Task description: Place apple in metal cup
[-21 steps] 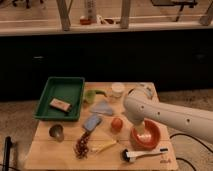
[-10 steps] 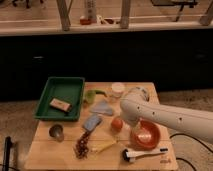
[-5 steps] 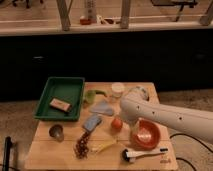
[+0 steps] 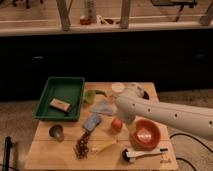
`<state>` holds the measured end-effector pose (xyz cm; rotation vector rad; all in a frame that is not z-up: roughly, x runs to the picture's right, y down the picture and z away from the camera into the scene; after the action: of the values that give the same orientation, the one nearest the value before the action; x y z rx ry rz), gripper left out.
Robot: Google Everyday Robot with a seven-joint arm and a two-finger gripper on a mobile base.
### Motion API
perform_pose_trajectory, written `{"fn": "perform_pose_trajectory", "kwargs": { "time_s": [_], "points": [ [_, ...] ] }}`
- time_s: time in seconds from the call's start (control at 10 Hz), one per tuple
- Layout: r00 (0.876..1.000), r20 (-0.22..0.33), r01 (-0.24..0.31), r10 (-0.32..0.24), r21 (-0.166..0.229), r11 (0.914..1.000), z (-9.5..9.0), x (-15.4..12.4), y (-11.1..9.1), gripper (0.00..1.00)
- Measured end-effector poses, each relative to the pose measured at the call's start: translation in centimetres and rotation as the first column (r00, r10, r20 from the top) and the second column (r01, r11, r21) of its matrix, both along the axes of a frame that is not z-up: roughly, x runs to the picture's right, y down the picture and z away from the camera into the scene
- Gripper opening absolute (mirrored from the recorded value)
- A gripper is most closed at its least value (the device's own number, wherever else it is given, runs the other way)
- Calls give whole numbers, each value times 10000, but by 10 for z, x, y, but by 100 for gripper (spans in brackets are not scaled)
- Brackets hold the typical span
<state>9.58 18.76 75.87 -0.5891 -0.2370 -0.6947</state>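
A wooden table [image 4: 47, 155] fills the lower middle of the frame. A big white robot arm [image 4: 170, 117] reaches in from the right edge. A green tray [image 4: 44, 97] sits on the left of the table, and an orange-red bowl [image 4: 145, 135] sits at the lower right.

The gripper [image 4: 123, 113] is at the end of the arm, in the middle of the frame, just to the right of the apple [image 4: 116, 124]. The thick arm hides it, so I cannot tell if it is spread or pressed together. The apple lies on the table just left of the bowl. The metal cup [image 4: 56, 132] stands at the lower left, below the tray and well apart from the apple.

I think the job right now is grabbing the apple. The gripper should go around the apple's middle and squeeze softly, so the apple does not roll away. The lift should be high, because small things lie between the apple and the cup.
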Motion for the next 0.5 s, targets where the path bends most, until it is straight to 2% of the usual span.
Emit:
{"fn": "perform_pose_trajectory", "kwargs": {
  "time_s": [0.5],
  "points": [
    [9966,-459,-692,691,2,9976,6,-18,-1,80]
  ]
}}
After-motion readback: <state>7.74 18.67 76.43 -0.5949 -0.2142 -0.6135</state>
